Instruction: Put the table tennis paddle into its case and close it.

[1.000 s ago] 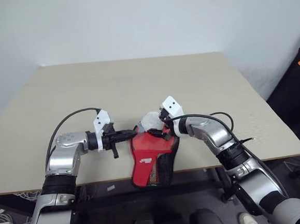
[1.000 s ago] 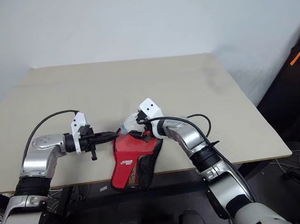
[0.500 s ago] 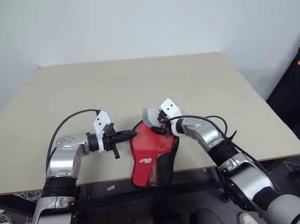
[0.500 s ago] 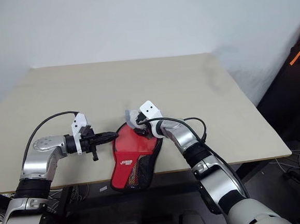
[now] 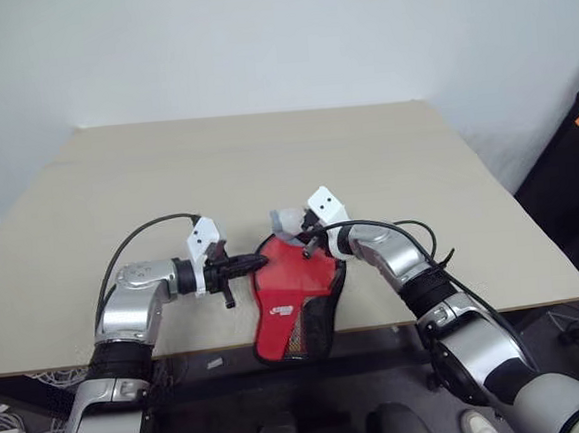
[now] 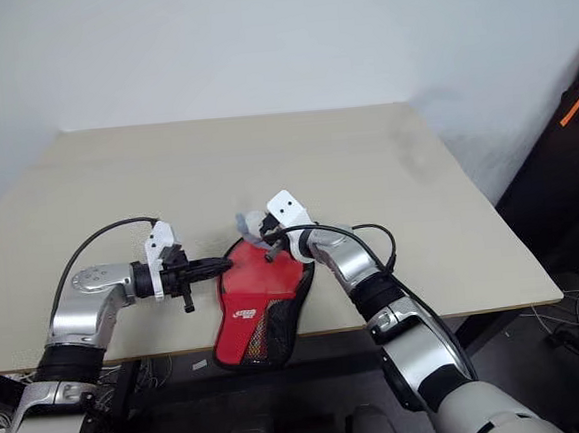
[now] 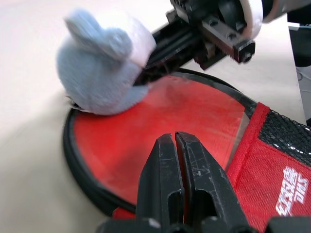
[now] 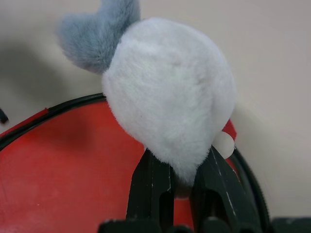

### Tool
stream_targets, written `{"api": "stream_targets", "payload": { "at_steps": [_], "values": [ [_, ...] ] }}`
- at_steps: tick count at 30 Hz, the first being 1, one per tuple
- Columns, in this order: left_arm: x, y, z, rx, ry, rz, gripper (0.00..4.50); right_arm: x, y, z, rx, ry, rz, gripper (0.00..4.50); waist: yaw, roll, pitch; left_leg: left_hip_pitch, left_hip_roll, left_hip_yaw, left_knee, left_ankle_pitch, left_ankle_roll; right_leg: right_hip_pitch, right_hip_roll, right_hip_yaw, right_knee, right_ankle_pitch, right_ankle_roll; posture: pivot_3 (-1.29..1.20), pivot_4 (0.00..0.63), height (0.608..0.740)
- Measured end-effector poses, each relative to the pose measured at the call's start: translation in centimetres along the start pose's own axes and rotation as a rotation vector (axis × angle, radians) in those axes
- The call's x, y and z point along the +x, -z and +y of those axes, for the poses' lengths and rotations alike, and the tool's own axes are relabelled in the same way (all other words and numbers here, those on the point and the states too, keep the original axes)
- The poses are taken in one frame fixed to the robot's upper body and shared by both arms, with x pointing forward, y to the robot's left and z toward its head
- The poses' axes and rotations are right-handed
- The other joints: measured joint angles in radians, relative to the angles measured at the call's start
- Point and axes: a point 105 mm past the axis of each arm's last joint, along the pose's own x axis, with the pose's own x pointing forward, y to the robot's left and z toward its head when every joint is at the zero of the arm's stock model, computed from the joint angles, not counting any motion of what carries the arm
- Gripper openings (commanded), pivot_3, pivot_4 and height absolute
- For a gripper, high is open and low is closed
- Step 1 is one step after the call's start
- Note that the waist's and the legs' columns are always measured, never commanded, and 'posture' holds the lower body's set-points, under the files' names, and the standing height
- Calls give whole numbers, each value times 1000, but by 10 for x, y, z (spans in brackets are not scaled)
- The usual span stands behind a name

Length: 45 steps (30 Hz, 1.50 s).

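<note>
Right now your nearest worry is the case (image 5: 294,301) itself: its narrow mesh-pocket end hangs over the front edge of the surface (image 5: 446,164), with only the rounded red part resting on top. Any pull toward you could, I judge, drag the whole pouch off the edge.

Your left claw (image 7: 176,145) is clenched on nothing, its tips just over the black rim on the case's left side. If you mean it to steady the pouch, it has no hold, so the case may slide or twist when the other arm tugs.

Your right claw (image 8: 176,180) is clenched at the base of a fluffy white-and-grey plush charm (image 8: 163,92), which sits at the far rim of the case. Whether that charm is tied to the zip puller you cannot tell from here. If it is, a pull in the wrong direction may jam the zip or lift the pouch; if the grip is only on fur, it may slip out.

The table tennis paddle cannot be made out; the case lies flat and it may already be inside, but that is a guess. Closing the zip over a handle that sits crooked could snag it.

Beyond, the surface is a pale beige top against a plain white wall, with dark gear and an orange strap at the room's right side.
</note>
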Motion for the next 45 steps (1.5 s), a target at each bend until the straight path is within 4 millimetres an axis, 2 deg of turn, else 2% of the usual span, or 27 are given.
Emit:
{"api": "stream_targets", "payload": {
  "at_steps": [6,10,16,20,32,40,45],
  "values": [
    [29,5,-9,-12,36,-25,0,-10,-19,-24,-35,60,-17,32,0,0,0,0,0,0,0,0,0,0,0,0,0,0,0,0,0,740],
    [53,-2,-8,21,20,-54,0,-10,-8,-30,-14,73,20,32,0,0,0,0,-1,0,0,0,0,0,0,0,0,0,0,0,0,740],
    [71,-5,-3,45,-18,-69,0,-11,-1,-35,11,77,38,32,-1,0,0,0,0,0,0,0,0,0,0,0,0,0,0,0,0,740],
    [73,7,-2,38,-23,-31,0,-11,-3,-36,13,79,33,32,-1,0,0,0,0,0,0,0,0,0,0,1,0,0,0,0,0,740],
    [74,12,-2,87,-10,9,0,-14,-9,-44,29,107,26,32,-1,4,-3,1,-1,0,0,0,0,2,0,1,-1,0,0,0,0,740],
    [75,14,-2,86,-8,19,0,-19,4,-56,53,144,66,32,-1,8,-5,2,-1,0,0,0,0,2,0,1,0,0,0,0,0,740],
    [77,15,-4,89,0,25,0,-31,13,-70,39,182,95,32,0,9,-6,2,-1,-1,0,0,0,2,0,1,-1,0,0,0,0,740]
  ]
}}
